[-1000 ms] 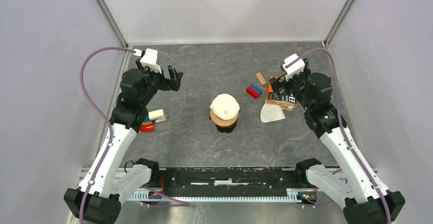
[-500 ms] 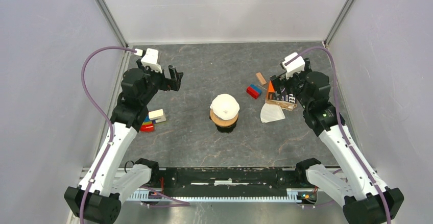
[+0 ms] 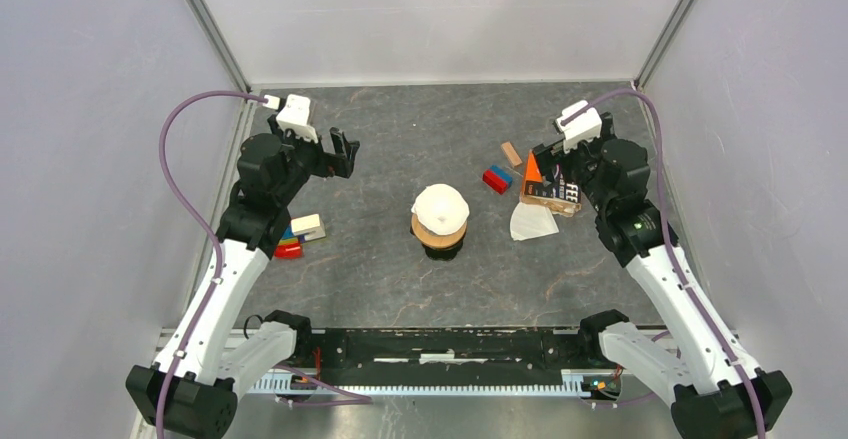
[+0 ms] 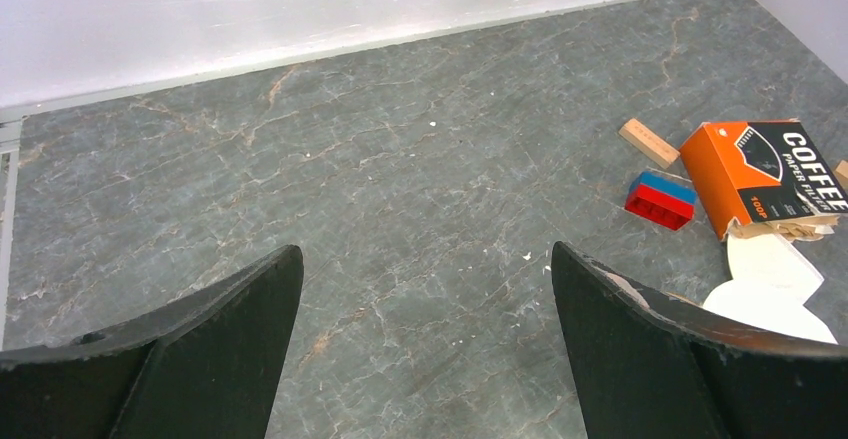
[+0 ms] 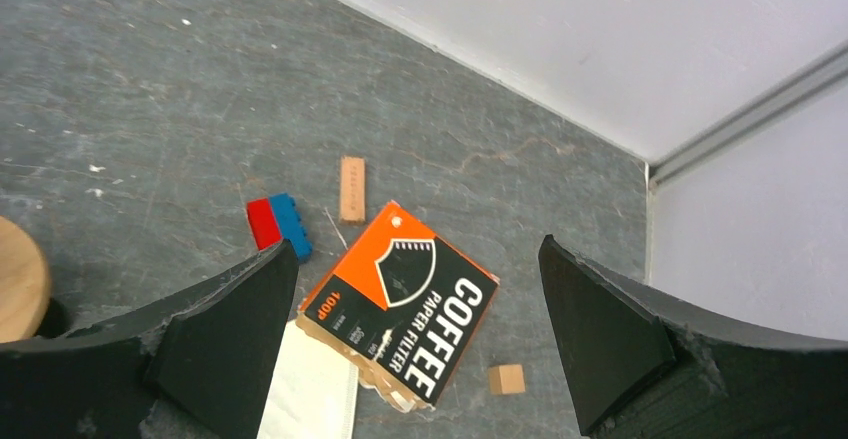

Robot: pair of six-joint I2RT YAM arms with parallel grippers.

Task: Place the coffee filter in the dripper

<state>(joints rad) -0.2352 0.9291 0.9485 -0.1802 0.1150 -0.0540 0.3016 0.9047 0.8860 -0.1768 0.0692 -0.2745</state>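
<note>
The puffed white coffee filter sits on top of the dripper, whose wooden collar ring shows just under it; the ring's edge also shows in the right wrist view. The glass cone is hidden. The dripper stands on a dark round cup at the table's middle. My left gripper is open and empty, raised at the far left, well apart from the dripper. My right gripper is open and empty above the orange filter box at the far right.
An orange and black coffee-filter box lies at the right, with a flat folded white filter beside it. A red and blue brick, a wooden block and a small wooden cube lie nearby. Coloured bricks lie at the left.
My right gripper has shifted slightly back and to the right, uncovering more of the orange box. The left arm, the filter and the dripper have not moved.
</note>
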